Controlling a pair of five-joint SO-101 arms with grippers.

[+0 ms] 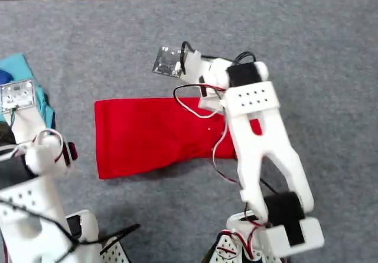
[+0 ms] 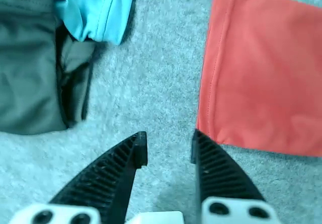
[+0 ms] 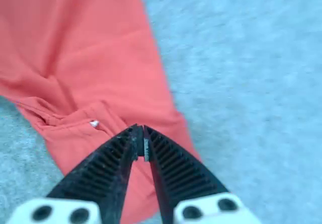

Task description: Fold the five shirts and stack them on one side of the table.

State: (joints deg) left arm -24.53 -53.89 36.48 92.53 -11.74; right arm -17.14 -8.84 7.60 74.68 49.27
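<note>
**Red shirt half folded: take a deep pinch and carry it flat**

Closest in, find the right gripper [image 3: 140,133] with its tips pressed together directly over the red shirt [image 3: 75,43], beside a bunched seam. Cannot tell whether any cloth is caught between them. Find the left gripper [image 2: 168,148] spread apart and holding nothing, over the bare grey table [image 2: 151,83] just beside the shirt's short edge.

Farther out, in the high view, see the shirt lying lengthways mid-table, already narrowed to a long band, with the right arm over its right end. At the table's left side, note a turquoise shirt [image 2: 95,7] resting on a dark grey-green shirt [image 2: 30,68], probably the start of the stack.

Judged to be mid-fold, with the end-over-end fold left to do:
- Grip every layer at the end, not just the top one.
- Lift only enough to clear the cloth below.
- Carry straight along the band and lay edge on edge.
- Pin the opposite end with the free gripper so nothing slides.
- Flatten the crease near the middle first.

As for writing, spot one small white tag [image 3: 94,124] by the right tips, too small to read.
</note>
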